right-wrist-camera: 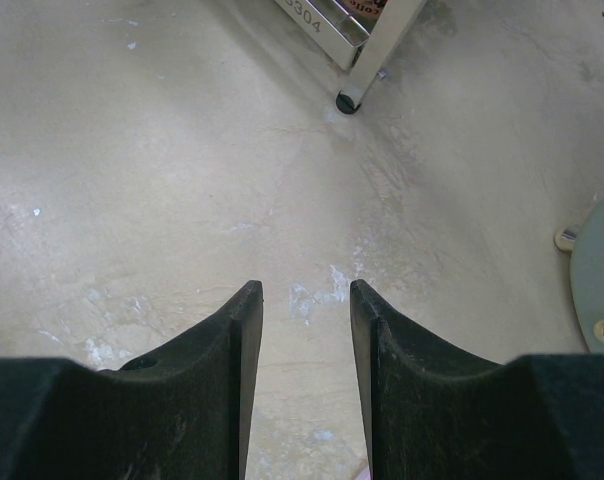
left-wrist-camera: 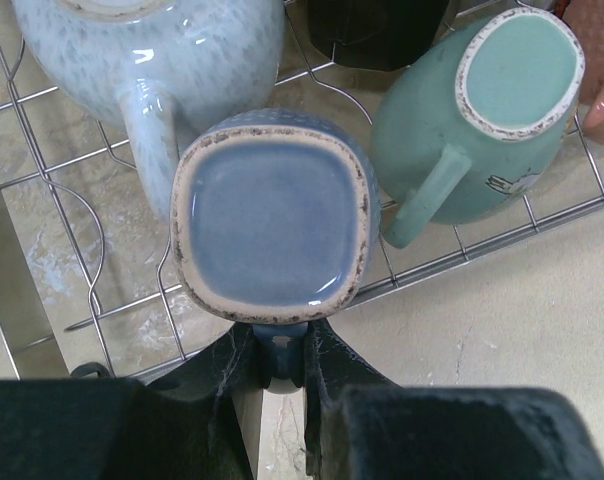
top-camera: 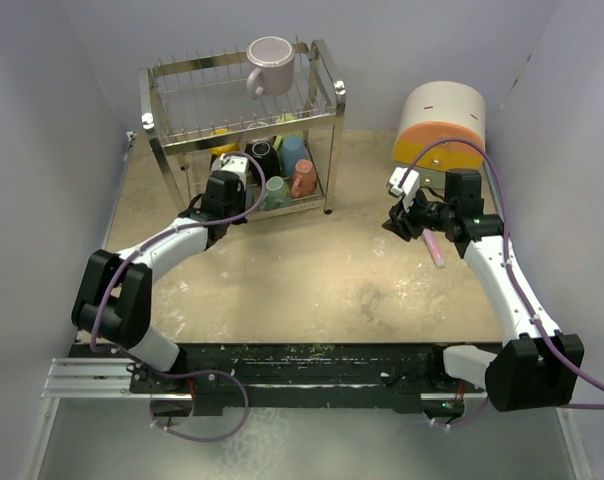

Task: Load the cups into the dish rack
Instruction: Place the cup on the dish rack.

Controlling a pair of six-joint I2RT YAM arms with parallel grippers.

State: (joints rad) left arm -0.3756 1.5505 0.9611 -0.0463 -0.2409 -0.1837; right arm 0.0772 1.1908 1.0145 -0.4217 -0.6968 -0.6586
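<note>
Directly ahead of the left pincer (left-wrist-camera: 282,345) sat a blue mug (left-wrist-camera: 272,215), upside down, its squarish unglazed foot ring facing the wrist camera. The pincer's two black fingers were pressed together on a small blue part at the mug's near side, most likely its handle. The mug stood at the near edge of the wire grid (left-wrist-camera: 42,230) that forms the lower tier of the dish rack (top-camera: 242,130).

Beyond the pincer and to its left, a speckled pale-blue mug (left-wrist-camera: 152,50) stood just beside the blue one, its handle pointing toward the pincer. Beyond and to the right lay a teal mug (left-wrist-camera: 482,110), also bottom up, tilted, with its handle reaching toward the blue mug. A black mug (left-wrist-camera: 377,30) showed between those two at the far edge of the view, and a pink mug (left-wrist-camera: 597,70) peeked in at the far right.

High above the pincer, a lilac mug (top-camera: 270,62) rested on the rack's upper tier.

Well apart to the right, the right pincer (right-wrist-camera: 307,300) hung with its fingers spread over bare tabletop (top-camera: 312,270), holding nothing. A rack foot (right-wrist-camera: 350,102) stood ahead of it. Just below it in the top view lay a pink bar (top-camera: 434,248), and behind it stood the round white-and-orange drawer unit (top-camera: 442,125).
</note>
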